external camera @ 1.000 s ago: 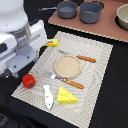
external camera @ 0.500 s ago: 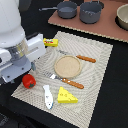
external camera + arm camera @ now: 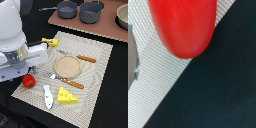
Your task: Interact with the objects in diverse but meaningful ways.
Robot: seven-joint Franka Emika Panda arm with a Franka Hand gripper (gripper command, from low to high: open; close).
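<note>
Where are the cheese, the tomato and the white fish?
cheese wedge (image 3: 66, 95), exterior view, on its holed yellow face.
tomato (image 3: 29, 81), exterior view, on its red body.
white fish (image 3: 47, 96), exterior view, on its middle.

The exterior view looked down steeply from above at the whole placemat (image 3: 95, 70). The wrist view sat very close over the red tomato (image 3: 184, 25) at the mat's edge, which both views shared.

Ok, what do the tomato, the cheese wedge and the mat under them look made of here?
Tomato: likely smooth plastic, with a uniform red skin and a soft sheen up close in the wrist view. Cheese wedge: probably matte plastic or painted wood, flat yellow with neat round holes. Mat: looks like woven fabric or vinyl; a fine ribbed weave shows.
</note>
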